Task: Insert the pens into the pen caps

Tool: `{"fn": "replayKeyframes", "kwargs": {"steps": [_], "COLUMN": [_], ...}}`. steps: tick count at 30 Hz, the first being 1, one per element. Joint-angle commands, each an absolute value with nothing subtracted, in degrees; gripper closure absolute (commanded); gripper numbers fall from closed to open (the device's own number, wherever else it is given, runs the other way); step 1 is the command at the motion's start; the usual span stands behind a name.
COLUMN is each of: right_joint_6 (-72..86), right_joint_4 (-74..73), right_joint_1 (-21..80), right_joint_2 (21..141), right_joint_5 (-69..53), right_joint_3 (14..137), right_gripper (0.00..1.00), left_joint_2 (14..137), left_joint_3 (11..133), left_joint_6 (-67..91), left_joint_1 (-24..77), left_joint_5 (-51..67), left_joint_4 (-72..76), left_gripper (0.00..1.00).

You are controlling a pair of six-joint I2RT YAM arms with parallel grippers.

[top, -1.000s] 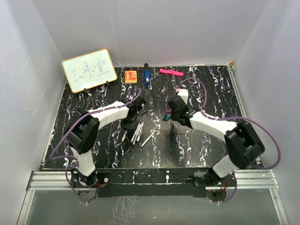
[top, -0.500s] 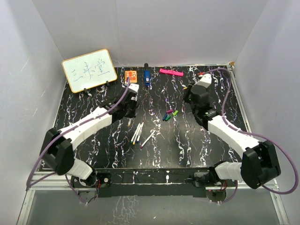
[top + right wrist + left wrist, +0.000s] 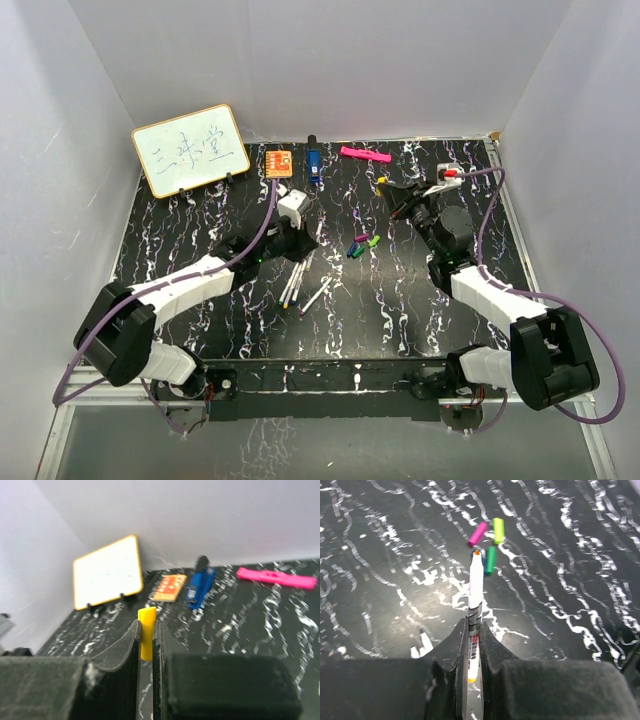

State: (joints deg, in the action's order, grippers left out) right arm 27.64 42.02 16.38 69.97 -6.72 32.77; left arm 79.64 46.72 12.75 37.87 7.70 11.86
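From above, the left fingers (image 3: 303, 232) and the right fingers (image 3: 388, 188) both hang over the worktop (image 3: 420, 300), near each other but apart, the right pair at 2 o'clock of the left. The loose caps (image 3: 360, 245) lie on the surface between them. The loose pens (image 3: 293, 283) lie bunched at 6 o'clock of the left fingers. To join pen and cap well, I judge both arms should meet in the air with the 2 parts on 1 line, then close slowly.

In the left wrist view the fingers are almost closed, pinching the held pen (image 3: 475, 592) by its rear part, orange tip toward 12 o'clock. A lot of barrel sticks out, so the tip could swing, and a light, straight push seems wise. Beyond the tip lie a magenta cap (image 3: 478, 534), a lime cap (image 3: 498, 530) and a green cap (image 3: 491, 560).

In the right wrist view the fingers are almost closed on the yellow cap (image 3: 147, 619), which stands upright with its top clear of them. I cannot tell which end is open, and that end must face the pen tip. A skewed push could twist the cap out of so narrow a hold.

The worktop is black with white veins and looks glossy, so loose caps may skid. Plain white walls (image 3: 300, 70) close 3 sides. Along the far edge, from 11 to 1 o'clock, stand a whiteboard (image 3: 190, 150), an orange block (image 3: 279, 162), a blue object (image 3: 313, 165) and a pink marker (image 3: 364, 154).
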Motion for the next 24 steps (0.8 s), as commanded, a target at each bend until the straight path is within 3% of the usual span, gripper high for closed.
{"fn": "replayKeyframes", "kwargs": {"steps": [1, 8, 24], "right_joint_6": [29.18, 31.26, 33.01], "right_joint_4": [56.45, 56.79, 60.78], "right_joint_1": [16.42, 16.54, 18.66], "right_joint_2": [69.1, 71.38, 74.5], "right_joint_5": [-17.24, -25.78, -27.9], "right_joint_3": [32.54, 33.56, 33.84], "right_gripper": [1.0, 1.0, 1.0], "left_joint_2": [78.12, 81.13, 86.29], "left_joint_3": [44.2, 41.08, 45.19], "left_joint_6": [16.5, 21.53, 30.15], "left_joint_1": [37.75, 38.78, 40.68], "left_joint_5": [18.49, 22.81, 28.06], "left_joint_4": [29.76, 44.99, 50.83], "left_gripper": [1.0, 1.0, 1.0]}}
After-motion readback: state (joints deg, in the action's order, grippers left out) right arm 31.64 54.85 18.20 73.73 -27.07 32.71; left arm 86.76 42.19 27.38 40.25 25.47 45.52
